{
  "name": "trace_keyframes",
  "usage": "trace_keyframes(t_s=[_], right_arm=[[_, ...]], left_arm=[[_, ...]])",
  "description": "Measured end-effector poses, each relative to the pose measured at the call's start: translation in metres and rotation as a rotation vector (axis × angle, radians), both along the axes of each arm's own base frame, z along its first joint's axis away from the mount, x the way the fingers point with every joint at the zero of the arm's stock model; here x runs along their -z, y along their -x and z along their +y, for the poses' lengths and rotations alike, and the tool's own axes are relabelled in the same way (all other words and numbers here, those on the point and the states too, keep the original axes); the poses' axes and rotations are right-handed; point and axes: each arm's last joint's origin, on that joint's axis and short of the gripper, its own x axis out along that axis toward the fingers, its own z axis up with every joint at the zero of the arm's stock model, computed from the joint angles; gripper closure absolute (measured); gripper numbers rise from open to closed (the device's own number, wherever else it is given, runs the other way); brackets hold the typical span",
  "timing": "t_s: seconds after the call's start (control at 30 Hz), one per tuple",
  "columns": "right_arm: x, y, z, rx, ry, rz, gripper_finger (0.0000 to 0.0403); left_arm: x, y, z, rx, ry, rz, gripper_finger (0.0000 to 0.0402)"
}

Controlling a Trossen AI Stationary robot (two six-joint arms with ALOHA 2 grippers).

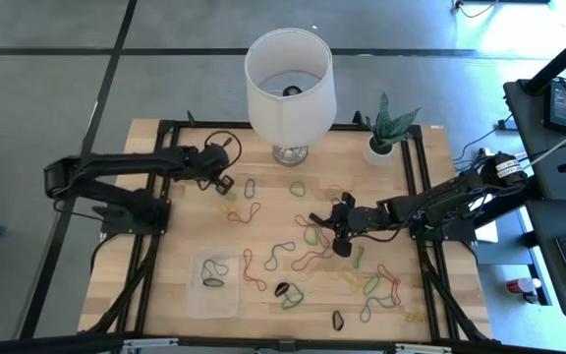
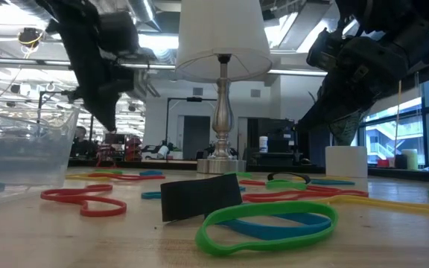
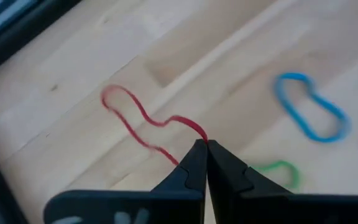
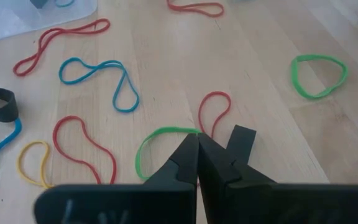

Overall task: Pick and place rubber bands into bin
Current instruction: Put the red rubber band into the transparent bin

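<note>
Many rubber bands in red, green, blue, yellow and black lie scattered on the wooden table (image 1: 175,246). The clear bin (image 1: 214,285) sits near the front edge with a black band in it, and shows at the left of the low view (image 2: 21,149). My left gripper (image 1: 226,183) is on the far left part of the table beside the lamp, shut on a red band (image 3: 143,117). My right gripper (image 1: 327,224) is right of centre, shut above a green band (image 4: 160,134). My left gripper (image 3: 205,144) pinches the red band by one end (image 3: 197,130) between its two fingertips. The rest of the band trails away from the tips in a slack, wavy loop; whether its other end lies on the wood I cannot tell. My right gripper (image 4: 197,140) comes down slanting from the table's right side. Its shut fingertips hover empty above the green band (image 4: 188,131), and that band lies on the wood. A red loop (image 4: 215,109) lies below the same tips.
A white-shaded lamp (image 1: 289,84) stands at the far middle and a small plant in a white pot (image 1: 381,147) at the far right. A wide black band (image 2: 199,199) and a green loop (image 2: 267,223) lie near the front edge. Black rails frame the table.
</note>
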Motion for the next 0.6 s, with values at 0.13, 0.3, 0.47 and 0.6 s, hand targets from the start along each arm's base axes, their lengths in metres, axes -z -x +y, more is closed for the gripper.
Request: trace_keyframes(t_s=[0.13, 0.3, 0.47, 0.6], right_arm=[[0.0, 0.0, 0.0, 0.0, 0.0, 0.0, 0.0395], [0.0, 0.0, 0.0, 0.0, 0.0, 0.0, 0.0395], [0.0, 0.0, 0.0, 0.0, 0.0, 0.0, 0.0395], [0.0, 0.0, 0.0, 0.0, 0.0, -0.001, 0.0395]], left_arm=[[-0.013, 0.0, -0.021, 0.177, -0.034, -0.043, 0.04], [-0.032, 0.0, -0.045, 0.329, -0.068, -0.135, 0.04], [-0.066, -0.007, -0.07, 0.51, -0.118, -0.229, 0.04], [-0.097, -0.017, -0.092, 0.617, -0.17, -0.271, 0.04]])
